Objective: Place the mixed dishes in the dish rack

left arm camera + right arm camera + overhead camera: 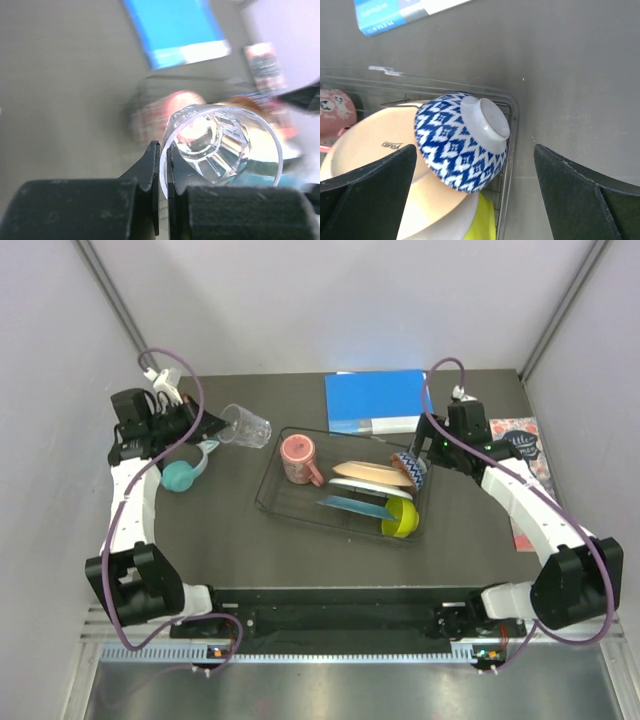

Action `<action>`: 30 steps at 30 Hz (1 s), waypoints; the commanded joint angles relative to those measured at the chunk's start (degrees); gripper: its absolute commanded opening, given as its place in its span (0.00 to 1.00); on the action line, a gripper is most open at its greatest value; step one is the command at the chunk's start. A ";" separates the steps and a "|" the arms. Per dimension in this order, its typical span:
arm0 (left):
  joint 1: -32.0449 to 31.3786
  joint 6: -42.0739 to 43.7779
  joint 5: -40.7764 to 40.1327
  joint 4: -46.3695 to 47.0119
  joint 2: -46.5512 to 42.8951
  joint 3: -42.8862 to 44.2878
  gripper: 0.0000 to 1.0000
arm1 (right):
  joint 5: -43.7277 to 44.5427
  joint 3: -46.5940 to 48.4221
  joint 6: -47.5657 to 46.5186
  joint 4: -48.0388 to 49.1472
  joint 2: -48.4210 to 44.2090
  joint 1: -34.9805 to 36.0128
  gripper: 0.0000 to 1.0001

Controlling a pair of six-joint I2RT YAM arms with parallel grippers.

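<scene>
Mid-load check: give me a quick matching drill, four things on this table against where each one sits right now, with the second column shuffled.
Things:
1. clear cup
2. pink mug
3. blue-patterned bowl
4. blue book

Places:
A. flat on the table, beyond the rack
B. in the left end of the rack
C. pinched by its rim in the left jaws
D. tipped, foot up, on the peach plate at the rack's right end

Pairs: 1-C, 2-B, 3-D, 4-A.
</scene>
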 commanded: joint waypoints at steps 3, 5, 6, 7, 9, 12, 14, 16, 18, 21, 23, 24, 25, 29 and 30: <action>0.00 -38.53 20.27 29.55 -1.42 0.93 0.00 | -8.86 9.34 0.92 4.78 -5.84 1.54 1.00; -0.17 -55.14 21.43 46.06 -1.95 -1.00 0.00 | -18.70 8.65 3.38 12.47 -7.16 3.11 1.00; -0.52 -60.59 21.95 51.43 -1.52 -1.62 0.00 | -22.13 6.91 6.96 16.01 -7.69 3.73 1.00; -1.05 -71.09 22.31 56.53 -1.08 -2.58 0.00 | -27.47 5.84 9.17 19.79 -8.48 4.70 1.00; -2.98 -80.29 22.05 71.83 0.59 -3.38 0.00 | -31.47 2.17 16.00 34.01 -8.83 9.52 1.00; -6.14 -91.13 20.82 81.97 2.61 -3.91 0.00 | -32.88 2.05 18.94 44.16 -6.47 17.78 1.00; -8.68 -92.38 20.20 82.77 2.79 -4.52 0.00 | -34.72 3.37 20.78 48.97 -3.05 21.82 1.00; -10.54 -92.72 19.07 83.21 2.71 -5.74 0.00 | -36.65 2.85 24.46 55.65 -0.42 23.60 1.00; -12.47 -92.64 18.18 83.74 2.53 -6.63 0.00 | -37.72 2.49 30.01 65.15 1.44 24.92 1.00; -13.62 -93.08 16.95 84.01 2.71 -7.86 0.00 | -38.25 2.49 33.09 72.20 3.20 25.36 1.00; -13.97 -93.34 16.77 84.54 2.88 -8.30 0.00 | -38.77 3.19 33.88 73.96 3.91 25.27 1.00; -14.06 -93.34 16.69 84.54 2.97 -8.48 0.00 | -39.12 3.54 34.24 74.75 4.26 25.36 1.00; -14.06 -92.82 16.68 84.45 2.79 -8.74 0.00 | -39.65 3.81 34.41 75.20 5.04 25.36 1.00; -14.41 -90.71 16.51 82.26 2.79 -9.71 0.00 | -39.48 4.16 38.18 81.79 6.63 25.27 1.00; -14.41 -89.75 16.60 81.38 2.62 -10.06 0.00 | -39.48 4.34 38.63 82.23 6.98 25.45 1.00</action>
